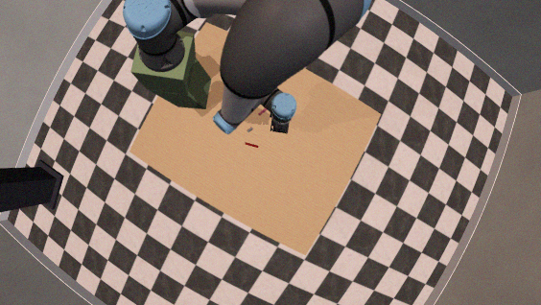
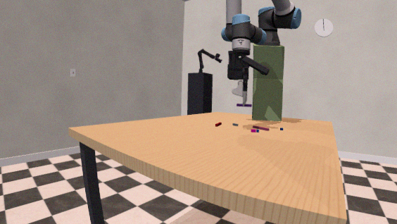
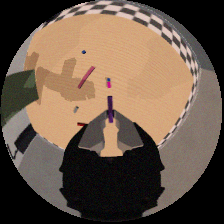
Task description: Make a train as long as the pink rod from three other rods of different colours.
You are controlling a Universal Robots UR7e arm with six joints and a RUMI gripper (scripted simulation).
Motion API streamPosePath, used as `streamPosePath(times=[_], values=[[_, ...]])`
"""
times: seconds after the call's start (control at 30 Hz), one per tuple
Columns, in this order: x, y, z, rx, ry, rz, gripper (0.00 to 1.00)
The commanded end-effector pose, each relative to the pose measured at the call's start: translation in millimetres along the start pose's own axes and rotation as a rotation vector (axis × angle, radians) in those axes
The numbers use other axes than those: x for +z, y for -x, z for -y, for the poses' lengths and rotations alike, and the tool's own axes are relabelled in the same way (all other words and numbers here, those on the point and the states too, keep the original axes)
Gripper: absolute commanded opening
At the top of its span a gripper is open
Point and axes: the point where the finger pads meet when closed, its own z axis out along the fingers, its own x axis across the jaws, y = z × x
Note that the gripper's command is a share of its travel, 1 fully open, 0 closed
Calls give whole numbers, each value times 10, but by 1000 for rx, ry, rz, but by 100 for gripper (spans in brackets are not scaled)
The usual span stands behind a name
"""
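Note:
My gripper [image 2: 244,102] [image 3: 110,110] is shut on the purple rod [image 2: 239,105] [image 3: 110,103], which hangs level, well above the table. The magenta rod [image 2: 253,131] [image 3: 109,85] and a blue rod [image 2: 257,131] [image 3: 108,79] lie end to end, seemingly touching. The pink rod [image 2: 260,128] [image 3: 86,77] [image 1: 262,112] lies slanted near them. A second blue rod [image 2: 281,129] [image 3: 84,52] lies apart, beyond the pink rod. The grey rod [image 1: 249,129] [image 2: 235,125] [image 3: 76,109] and red rod [image 1: 251,145] [image 2: 218,124] [image 3: 81,124] lie separately; a finger partly hides the red rod in the wrist view.
The wooden table [image 1: 288,201] [image 2: 176,151] carries the loose rods. The green pedestal [image 1: 184,82] [image 2: 267,84] under the arm's base stands at the table's edge. A black stand [image 2: 200,93] is behind the table. The arm hides part of the table in the top view.

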Motion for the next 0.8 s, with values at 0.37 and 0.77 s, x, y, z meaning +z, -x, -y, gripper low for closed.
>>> streamPosePath(times=[0.37, 0.77], values=[[-1, -11, 11, -51, -2, 1, 0], [71, -17, 15, -53, -2, 0, 0]])
